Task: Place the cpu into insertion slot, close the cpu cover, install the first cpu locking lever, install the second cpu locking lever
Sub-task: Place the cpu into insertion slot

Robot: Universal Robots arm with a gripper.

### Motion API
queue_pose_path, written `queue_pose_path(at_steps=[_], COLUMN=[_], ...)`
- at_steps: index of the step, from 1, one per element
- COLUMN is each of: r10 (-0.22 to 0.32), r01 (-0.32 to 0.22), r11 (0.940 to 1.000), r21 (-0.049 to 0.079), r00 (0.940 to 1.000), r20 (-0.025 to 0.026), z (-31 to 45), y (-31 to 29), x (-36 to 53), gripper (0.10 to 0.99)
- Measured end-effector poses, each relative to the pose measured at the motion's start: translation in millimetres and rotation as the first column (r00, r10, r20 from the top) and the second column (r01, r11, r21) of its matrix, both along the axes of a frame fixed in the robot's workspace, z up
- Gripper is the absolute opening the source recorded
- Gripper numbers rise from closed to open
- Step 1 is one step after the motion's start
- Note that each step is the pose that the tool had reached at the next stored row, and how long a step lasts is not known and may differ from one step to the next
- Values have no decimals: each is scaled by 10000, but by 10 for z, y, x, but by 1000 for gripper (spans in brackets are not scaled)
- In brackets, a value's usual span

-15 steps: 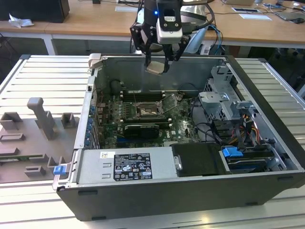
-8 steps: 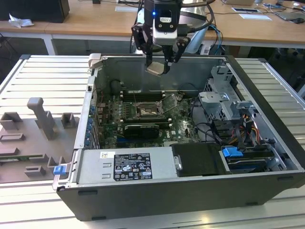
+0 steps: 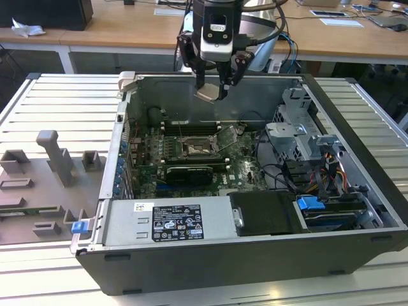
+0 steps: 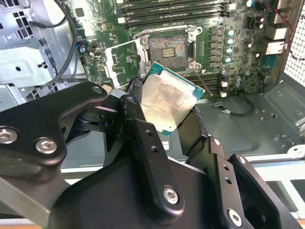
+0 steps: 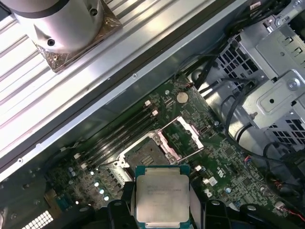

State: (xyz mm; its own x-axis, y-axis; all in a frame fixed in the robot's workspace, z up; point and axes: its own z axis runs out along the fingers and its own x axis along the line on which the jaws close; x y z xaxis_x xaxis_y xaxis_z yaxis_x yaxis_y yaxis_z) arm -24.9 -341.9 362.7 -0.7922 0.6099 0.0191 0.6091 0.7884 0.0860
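It looks like a robotics lab: a robot arm above an open computer case on a slotted metal surface, with wooden desks behind.

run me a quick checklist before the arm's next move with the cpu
1. cpu clamped in the gripper: ok.
2. cpu cover swung open, off the insertion slot: ok.
3. Slot's dark centre bare, no chip in it: ok.
4. cpu squared up with the slot: not yet.
5. Black cables apart from the slot: ok.
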Motion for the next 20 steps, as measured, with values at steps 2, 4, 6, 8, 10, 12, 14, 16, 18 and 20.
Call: queue_pose_path(at_steps=[2,4,6,8,10,12,14,16,18,20], r10=[-251,-421,-661,-837,-1120,-1257,-1427,-1556,-1677,-1825], r01=[251,421,661,837,1120,1257,1427,1556,1677,1825], r11=[9997,9991,9978,9965,9937,9921,9898,9878,9858,9832], r21=[0,0,-1,-1,-1,-2,-3,-3,-3,-4], r00=[9997,9991,9978,9965,9937,9921,9898,9878,9858,9832], r20=[-5,-9,-14,-16,-21,-23,-28,-33,-37,-43], z=[-11,-19,-30,-38,-52,-58,-65,-70,-74,-80], y=[0,0,0,0,0,0,0,0,0,0], x=[0,0,0,0,0,0,0,0,0,0], gripper=[541,541,541,541,541,541,541,541,541,541])
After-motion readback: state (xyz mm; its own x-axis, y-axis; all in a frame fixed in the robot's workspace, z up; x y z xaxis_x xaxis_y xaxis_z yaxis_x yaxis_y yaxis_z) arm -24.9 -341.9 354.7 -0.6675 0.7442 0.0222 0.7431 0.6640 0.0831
